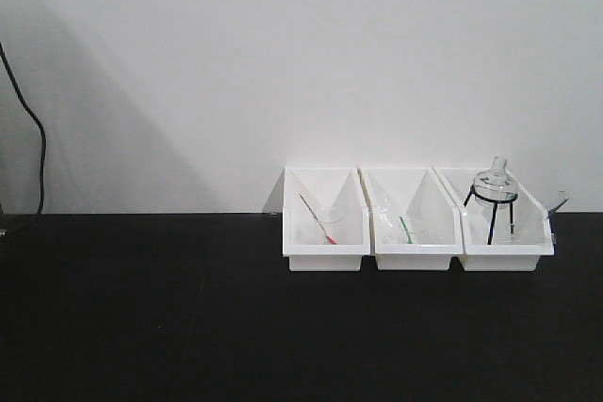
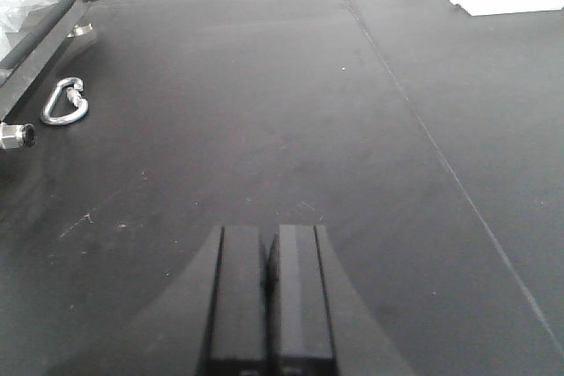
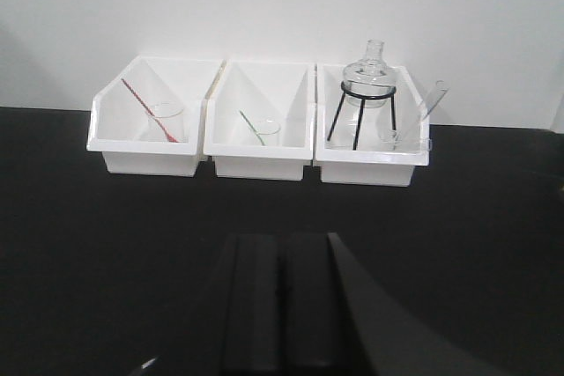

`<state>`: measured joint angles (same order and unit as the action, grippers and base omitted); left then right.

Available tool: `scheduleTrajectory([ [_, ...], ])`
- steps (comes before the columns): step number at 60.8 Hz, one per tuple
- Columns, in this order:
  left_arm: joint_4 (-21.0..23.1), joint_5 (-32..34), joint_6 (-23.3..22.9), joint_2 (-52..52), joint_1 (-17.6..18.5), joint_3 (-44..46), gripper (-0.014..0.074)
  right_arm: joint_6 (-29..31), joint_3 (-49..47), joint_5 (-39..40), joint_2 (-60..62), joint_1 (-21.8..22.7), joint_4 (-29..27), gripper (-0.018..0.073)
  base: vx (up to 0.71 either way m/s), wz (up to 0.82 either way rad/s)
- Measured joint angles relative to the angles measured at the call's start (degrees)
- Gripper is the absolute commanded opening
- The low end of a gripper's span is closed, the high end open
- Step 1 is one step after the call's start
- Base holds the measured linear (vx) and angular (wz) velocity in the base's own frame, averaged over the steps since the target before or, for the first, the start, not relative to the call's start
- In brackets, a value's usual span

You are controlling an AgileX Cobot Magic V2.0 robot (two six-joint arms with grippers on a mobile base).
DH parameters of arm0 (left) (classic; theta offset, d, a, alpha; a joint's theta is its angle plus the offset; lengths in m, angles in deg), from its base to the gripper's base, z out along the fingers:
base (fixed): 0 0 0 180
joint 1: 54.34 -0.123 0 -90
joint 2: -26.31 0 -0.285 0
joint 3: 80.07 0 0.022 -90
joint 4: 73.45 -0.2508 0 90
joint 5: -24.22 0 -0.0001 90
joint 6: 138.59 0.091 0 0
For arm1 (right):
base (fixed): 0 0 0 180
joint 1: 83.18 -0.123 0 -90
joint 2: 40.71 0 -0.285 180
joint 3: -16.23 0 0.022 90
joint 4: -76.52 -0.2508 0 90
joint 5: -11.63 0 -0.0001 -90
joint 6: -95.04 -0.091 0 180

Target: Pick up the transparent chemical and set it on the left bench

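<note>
The transparent chemical (image 3: 431, 99) is a thin clear rod. It leans out of a small beaker (image 3: 394, 137) at the right end of the right white bin (image 3: 370, 167), and also shows in the front view (image 1: 560, 202). My right gripper (image 3: 280, 240) is shut and empty, high over the black bench, well in front of the bins. My left gripper (image 2: 267, 235) is shut and empty over bare black bench (image 2: 264, 112). Neither gripper shows in the front view.
Three white bins stand in a row against the wall. The left bin (image 3: 145, 151) holds a beaker with a red-tipped stick (image 3: 145, 107), the middle one (image 3: 260, 156) a green-tipped stick (image 3: 252, 126). A glass flask on a black tripod (image 3: 366, 85) fills the right bin. A carabiner (image 2: 63, 101) and a metal frame (image 2: 40, 37) lie at the left.
</note>
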<state>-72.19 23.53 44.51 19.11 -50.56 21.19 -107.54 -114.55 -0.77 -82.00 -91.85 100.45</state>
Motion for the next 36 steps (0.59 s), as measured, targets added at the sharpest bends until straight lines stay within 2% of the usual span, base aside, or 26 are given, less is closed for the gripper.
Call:
scheduleTrajectory([
  [10,0.0,0.0,0.0,0.0,0.0,0.0,-0.0004,0.0,0.0,-3.0,3.7,0.0,-0.4,-0.0008,0.00,0.00],
  [36,0.0,0.0,0.0,0.0,0.0,0.0,-0.0004,0.0,0.0,-3.3,4.4,0.0,-0.6,-0.0008,0.00,0.00],
])
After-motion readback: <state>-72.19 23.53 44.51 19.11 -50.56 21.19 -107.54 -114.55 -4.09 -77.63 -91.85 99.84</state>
